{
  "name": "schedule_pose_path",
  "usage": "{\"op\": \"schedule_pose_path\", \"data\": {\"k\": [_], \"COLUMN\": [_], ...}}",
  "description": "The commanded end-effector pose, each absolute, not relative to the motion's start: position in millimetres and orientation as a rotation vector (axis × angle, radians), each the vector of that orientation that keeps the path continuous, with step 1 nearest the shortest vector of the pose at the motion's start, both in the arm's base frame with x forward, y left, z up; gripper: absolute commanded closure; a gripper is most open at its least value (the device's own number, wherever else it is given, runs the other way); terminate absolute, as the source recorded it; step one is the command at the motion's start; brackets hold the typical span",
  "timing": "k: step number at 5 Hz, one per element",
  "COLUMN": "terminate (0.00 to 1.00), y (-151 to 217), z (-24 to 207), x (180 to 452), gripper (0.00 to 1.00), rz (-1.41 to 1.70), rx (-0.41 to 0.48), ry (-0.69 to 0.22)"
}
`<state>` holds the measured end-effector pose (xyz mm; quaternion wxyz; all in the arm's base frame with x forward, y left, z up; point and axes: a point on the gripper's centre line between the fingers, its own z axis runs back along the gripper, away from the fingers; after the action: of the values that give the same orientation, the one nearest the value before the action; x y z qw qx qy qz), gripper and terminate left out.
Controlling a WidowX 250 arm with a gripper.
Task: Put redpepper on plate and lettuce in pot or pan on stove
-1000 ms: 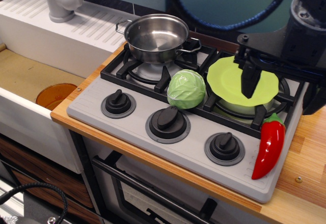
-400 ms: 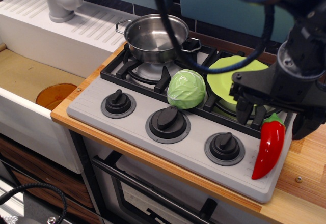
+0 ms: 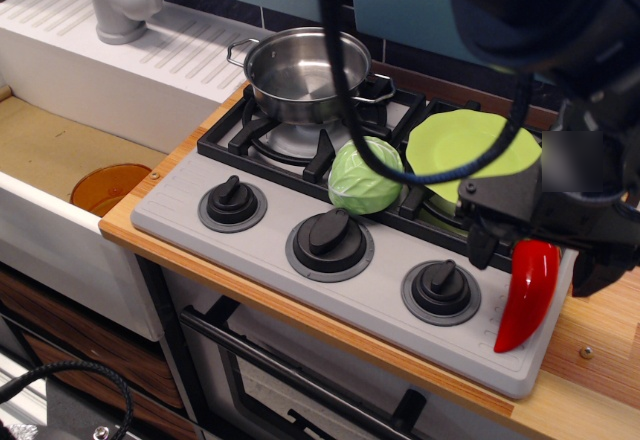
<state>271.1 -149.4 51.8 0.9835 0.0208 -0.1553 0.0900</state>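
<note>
The redpepper (image 3: 526, 295) lies on the stove's (image 3: 270, 245) front right corner, its stem end hidden under my gripper (image 3: 540, 258). The gripper is low over that end, with one dark finger (image 3: 479, 245) to the pepper's left and the other at its right; the jaws stand apart, open. The lime-green plate (image 3: 462, 142) sits on the right burner just behind the gripper, partly hidden by it. The lettuce (image 3: 365, 175) rests on the grate between the burners. The steel pot (image 3: 305, 72) stands empty on the back left burner.
Three black knobs line the stove front; the right one (image 3: 441, 287) is close to the left finger. An orange bowl (image 3: 108, 186) lies in the sink at left, with a grey faucet (image 3: 120, 0) behind. A dark cable (image 3: 340, 70) hangs across the pot and lettuce.
The gripper has moved from above the plate forward and down to the pepper's stem end. Pepper, lettuce, plate and pot have not moved.
</note>
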Motion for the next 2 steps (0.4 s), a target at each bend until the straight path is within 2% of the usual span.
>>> {"op": "schedule_pose_path", "data": {"k": [1, 2], "terminate": [0.0, 0.0], "y": [-157.8, -159.6], "z": [45.1, 37.2], "x": [278.3, 278.5], "gripper": [0.0, 0.0], "rz": [0.188, 0.191], "rx": [0.013, 0.012], "ry": [-0.362, -0.38]}}
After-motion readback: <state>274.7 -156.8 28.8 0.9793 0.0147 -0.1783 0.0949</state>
